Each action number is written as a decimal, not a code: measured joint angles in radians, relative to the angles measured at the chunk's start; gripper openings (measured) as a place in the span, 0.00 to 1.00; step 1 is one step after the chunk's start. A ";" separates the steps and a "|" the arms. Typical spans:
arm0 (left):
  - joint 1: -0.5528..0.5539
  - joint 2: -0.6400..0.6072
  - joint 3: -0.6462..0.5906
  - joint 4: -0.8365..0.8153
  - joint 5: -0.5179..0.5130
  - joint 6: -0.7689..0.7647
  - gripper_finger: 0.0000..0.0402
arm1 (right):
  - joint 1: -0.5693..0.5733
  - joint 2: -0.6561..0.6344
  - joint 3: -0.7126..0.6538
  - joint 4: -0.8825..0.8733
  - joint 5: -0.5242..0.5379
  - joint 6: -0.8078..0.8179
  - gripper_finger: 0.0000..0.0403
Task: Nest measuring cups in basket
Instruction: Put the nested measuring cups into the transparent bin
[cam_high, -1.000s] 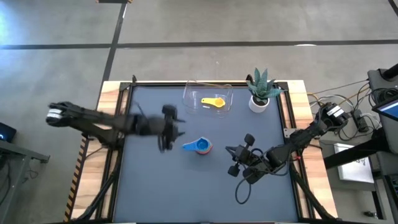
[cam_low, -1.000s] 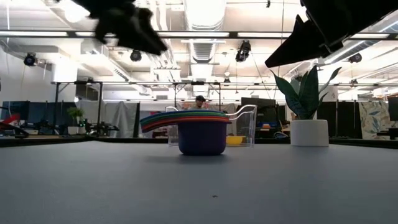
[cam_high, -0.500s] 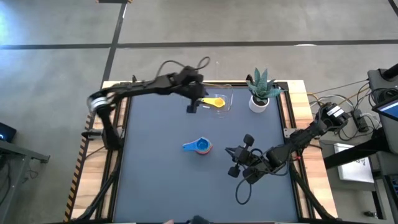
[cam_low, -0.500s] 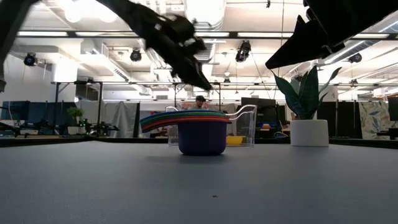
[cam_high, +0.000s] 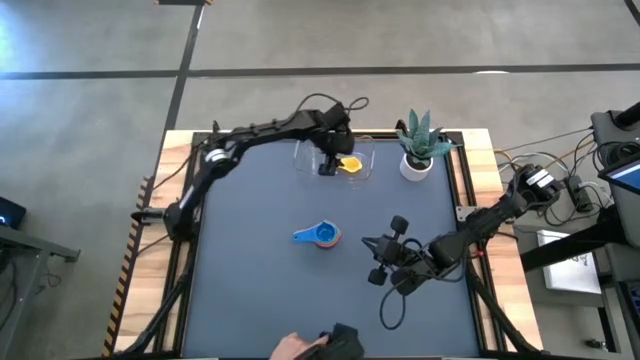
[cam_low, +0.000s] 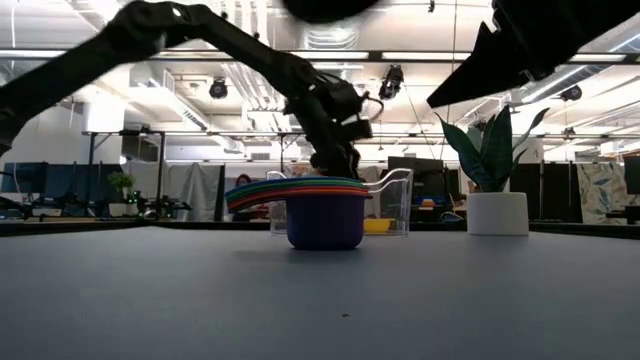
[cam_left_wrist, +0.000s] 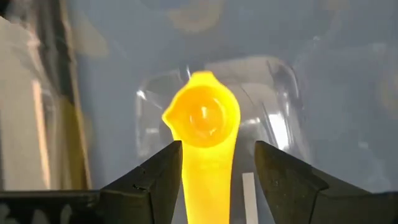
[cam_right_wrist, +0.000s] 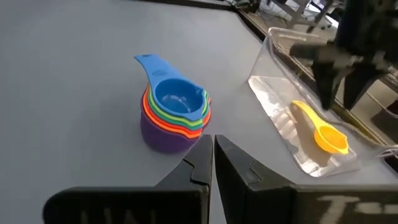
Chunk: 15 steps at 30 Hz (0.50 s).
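Left gripper (cam_left_wrist: 217, 171) hangs parted over the small yellow plastic scoop (cam_left_wrist: 203, 124) inside the clear plastic basket (cam_high: 334, 158), handle between its fingers, nothing grasped. Closing off-centre could flick it out. Right gripper (cam_right_wrist: 213, 155) waits clenched over the bench.

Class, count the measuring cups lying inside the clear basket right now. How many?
1: a yellow cup lies in the basket at the table's far edge. The other cups sit stacked mid-table.

Left hand (cam_low: 338, 155) hangs above the yellow measuring cup in the clear basket, its arm reaching in from the far side. Beside the basket stands a potted plant (cam_low: 496, 180).
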<state>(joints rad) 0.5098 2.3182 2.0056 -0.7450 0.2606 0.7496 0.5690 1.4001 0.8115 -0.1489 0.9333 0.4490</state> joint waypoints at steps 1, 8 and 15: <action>0.000 0.026 0.033 -0.030 -0.009 0.004 0.46 | 0.000 -0.008 0.000 -0.001 0.000 -0.004 0.02; 0.017 0.151 0.177 -0.161 -0.050 0.020 0.46 | 0.000 -0.055 -0.005 -0.021 0.002 0.001 0.02; 0.035 0.163 0.210 -0.200 -0.069 0.020 0.46 | 0.000 -0.057 -0.023 -0.027 0.001 0.030 0.02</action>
<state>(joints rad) 0.5450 2.4809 2.2154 -0.9451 0.1913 0.7700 0.5690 1.3434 0.7888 -0.1760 0.9344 0.4789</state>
